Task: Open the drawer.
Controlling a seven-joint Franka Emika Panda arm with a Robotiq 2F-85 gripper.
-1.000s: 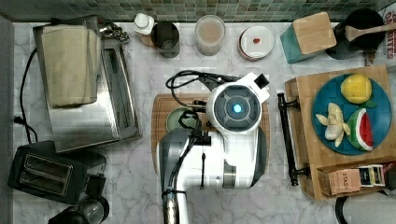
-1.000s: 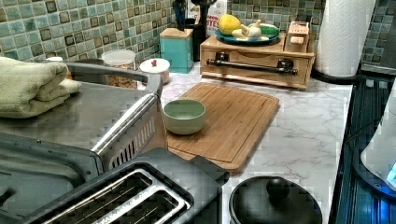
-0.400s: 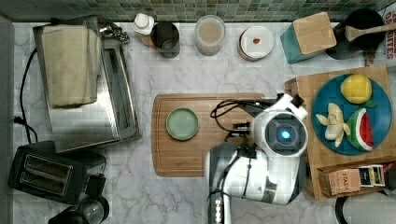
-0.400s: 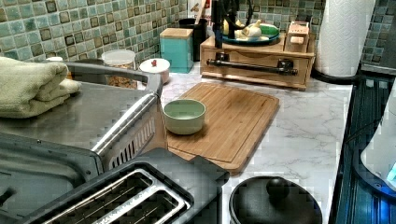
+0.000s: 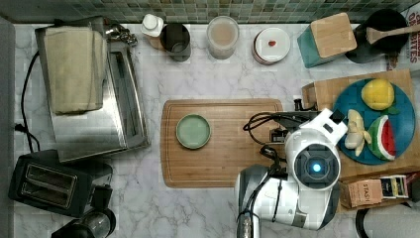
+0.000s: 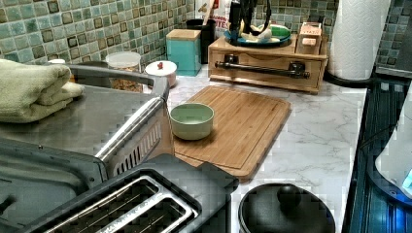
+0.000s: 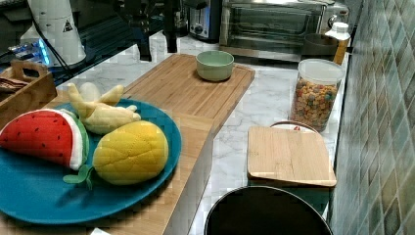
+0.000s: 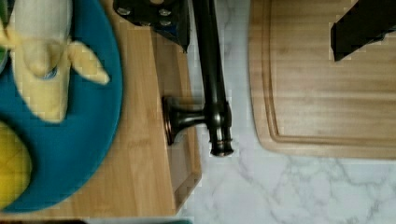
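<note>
The drawer (image 6: 268,79) sits shut in a light bamboo box, its long black bar handle (image 6: 262,69) running across the front. In the wrist view the handle (image 8: 211,74) lies between my two dark fingers, one (image 8: 161,16) beside the box's edge and one (image 8: 362,28) over the cutting board. My gripper (image 8: 261,21) is open and hovers above the handle without touching it. It hangs over the box in the left view (image 6: 248,24) and shows at the right view's top (image 7: 157,46). From the top view, the arm (image 5: 314,166) covers the handle.
A blue plate (image 5: 407,116) of toy fruit and a tea box (image 5: 366,192) rest on the bamboo box. A cutting board (image 5: 223,158) with a green bowl (image 5: 193,131) lies beside the drawer front. A teal block (image 5: 327,39), jars, toaster oven (image 5: 89,89) and toaster (image 5: 49,183) stand around.
The arm has swung from over the cutting board toward the top view's right and now stands over the drawer's handle. The drawer has not moved.
</note>
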